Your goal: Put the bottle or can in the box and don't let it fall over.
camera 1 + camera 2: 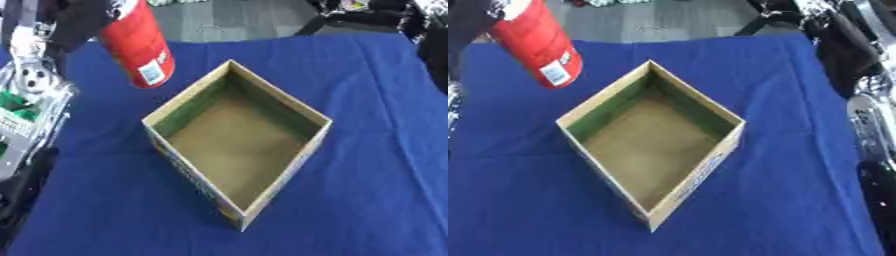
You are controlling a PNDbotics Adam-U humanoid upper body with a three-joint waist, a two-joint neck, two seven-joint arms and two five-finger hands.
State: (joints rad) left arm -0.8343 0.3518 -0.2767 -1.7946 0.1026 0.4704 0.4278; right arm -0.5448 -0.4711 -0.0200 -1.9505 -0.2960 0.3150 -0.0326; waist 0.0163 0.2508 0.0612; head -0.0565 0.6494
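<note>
The can [138, 45], red with a white label patch near its lower end, is held off the desk at the upper left of the left eye view. It is tilted, its lower end pointing down and to the right toward the box. It is outside the box, up and to the left of the box's far-left wall, and touches neither the box nor the cloth.

The left hand [83, 20] is dark and sits at the can's upper part, wrapped about it. The individual fingers cannot be made out, but the can hangs from this hand alone.

The box [236, 145] is open-topped cardboard, standing on the blue cloth [367, 125] that covers the desk. It is turned so one corner points toward the camera. Its inside is bare brown, with a greenish tint on the inner walls.

The right arm shows at the right edge of the right eye view as black and silver parts. The right hand [876, 175] appears high at that edge; whether its fingers are spread or curled cannot be told.
</note>
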